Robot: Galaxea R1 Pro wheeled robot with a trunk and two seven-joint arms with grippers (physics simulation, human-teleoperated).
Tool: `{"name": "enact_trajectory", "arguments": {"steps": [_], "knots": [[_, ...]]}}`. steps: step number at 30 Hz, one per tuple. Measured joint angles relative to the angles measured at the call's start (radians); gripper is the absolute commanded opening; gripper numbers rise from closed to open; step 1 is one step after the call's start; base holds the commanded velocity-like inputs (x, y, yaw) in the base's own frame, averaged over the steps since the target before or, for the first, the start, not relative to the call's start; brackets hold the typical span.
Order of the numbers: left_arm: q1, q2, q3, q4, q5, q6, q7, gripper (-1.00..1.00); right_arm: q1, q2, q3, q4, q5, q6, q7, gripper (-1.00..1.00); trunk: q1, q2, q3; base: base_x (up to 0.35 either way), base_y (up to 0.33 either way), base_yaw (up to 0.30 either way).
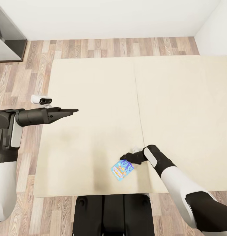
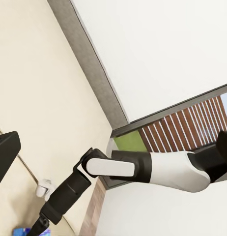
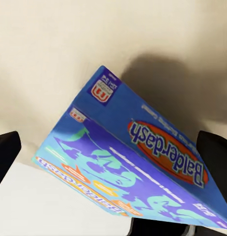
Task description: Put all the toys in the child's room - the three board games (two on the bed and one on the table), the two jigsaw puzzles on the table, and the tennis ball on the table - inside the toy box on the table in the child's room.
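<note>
While left jaws (image 1: pixel 75 111) look open, right jaws (image 1: pixel 123 159) also sit open, around blue game (image 1: pixel 122 169) on bed (image 1: pixel 93 98).

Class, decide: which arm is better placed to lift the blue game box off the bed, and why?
Right: its gripper sits at the blue game box, jaws either side. The left gripper hangs far off over the bed.

The bed (image 1: pixel 93 98) lies straight ahead of the robot, its seam running front to back just right of the middle. Near the bed's front edge, a little left of that seam, sits the board game (image 1: pixel 122 169) — tilted up, with the right claw (image 1: pixel 123 160) at its far side. The left claw (image 1: pixel 74 111) hangs over the bed's left part, well apart from the game. Floor (image 1: pixel 38 65) borders the bed at left and behind.
</note>
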Motion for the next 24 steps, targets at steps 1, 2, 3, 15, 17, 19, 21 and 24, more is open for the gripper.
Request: {"name": "enact_trajectory", "arguments": {"steps": [1, 2, 3, 15, 17, 19, 21, 24], "knots": [[0.000, 0.000, 0.000, 0.000, 0.000, 0.000, 0.000, 1.00, 0.000, 0.001, 0.000, 0.001, -0.001, 0.001, 0.001, 1.00, 0.000, 0.000, 0.000, 0.000, 0.000, 0.000], [0.000, 0.000, 0.000, 0.000, 0.000, 0.000, 0.000, 1.00, 0.000, 0.001, 0.001, 0.002, -0.002, 0.001, 0.001, 1.00, 0.000, 0.000, 0.000, 0.000, 0.000, 0.000], [0.000, 0.000, 0.000, 0.000, 0.000, 0.000, 0.000, 1.00, 0.000, 0.002, 0.000, 0.003, 0.060, 0.006, 0.002, 1.00, 0.000, 0.000, 0.000, 0.000, 0.000, 0.000], [0.001, -0.001, -0.001, 0.000, -0.001, 0.000, 0.000, 1.00, 0.000, -0.001, 0.053, 0.005, 0.074, 0.044, 0.003, 1.00, 0.000, 0.000, 0.000, 0.000, 0.000, 0.000], [0.001, -0.001, -0.001, 0.000, -0.001, 0.000, 0.000, 1.00, 0.000, -0.002, 0.063, 0.005, 0.075, 0.059, 0.003, 1.00, 0.000, 0.000, 0.000, 0.000, 0.000, 0.000], [0.001, -0.001, -0.001, 0.000, -0.001, 0.000, 0.000, 1.00, 0.000, -0.002, 0.068, 0.005, 0.075, 0.075, 0.001, 1.00, 0.000, 0.000, 0.000, 0.000, 0.000, 0.000], [0.001, -0.001, -0.001, 0.000, -0.002, 0.000, 0.000, 1.00, 0.000, -0.002, 0.071, 0.005, 0.080, 0.083, 0.001, 1.00, 0.000, 0.000, 0.000, 0.000, 0.000, 0.000], [0.001, -0.001, -0.001, 0.000, -0.002, 0.000, 0.000, 1.00, 0.001, -0.002, 0.072, 0.005, 0.085, 0.088, 0.001, 1.00, 0.000, 0.000, 0.000, 0.000, 0.000, 0.000]]}}
